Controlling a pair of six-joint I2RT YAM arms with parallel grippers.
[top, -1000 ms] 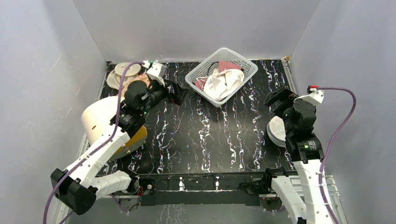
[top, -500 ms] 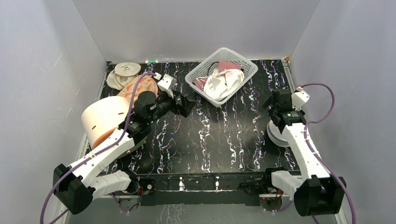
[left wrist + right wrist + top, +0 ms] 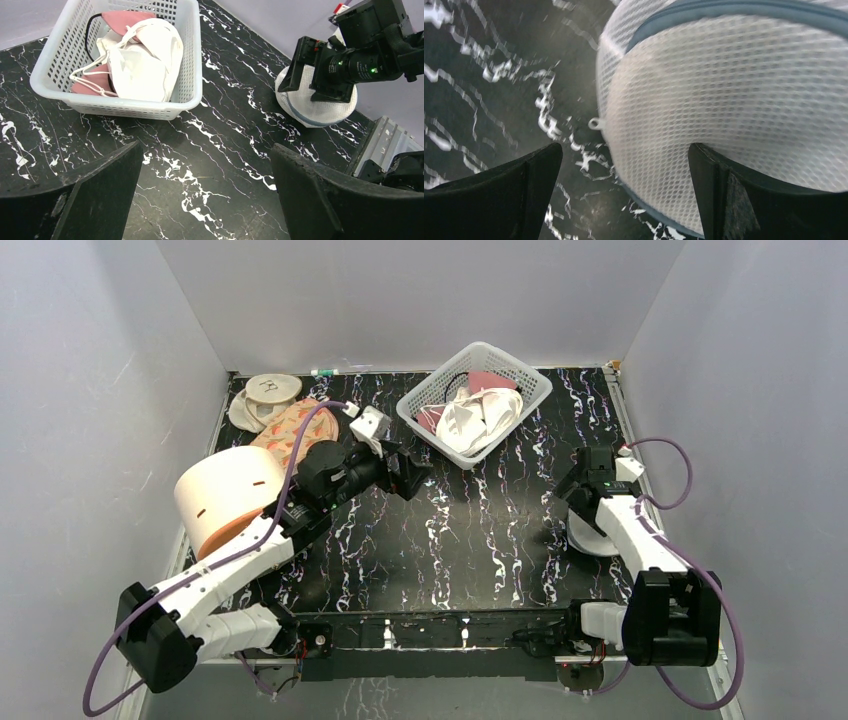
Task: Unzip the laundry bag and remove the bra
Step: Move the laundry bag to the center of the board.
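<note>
No text, brand or number can be read. In the upper left of the top view, a round cream lid point(image 3: 272, 387) bears a small dark mark, too tiny to make out.

The left arm point(image 3: 235, 555) and the right arm point(image 3: 640, 535) share one build: white link shells between bulky black joint housings. A purple cable point(image 3: 310, 412) runs along the left arm, and another point(image 3: 684, 455) loops off the right. Small green lights point(image 3: 371, 70) glow on the right arm's black wrist housing. The left fingers point(image 3: 100, 200) and the right fingers point(image 3: 499, 195) are matte black, broad and wedge-shaped, with scuffed edges.
</note>
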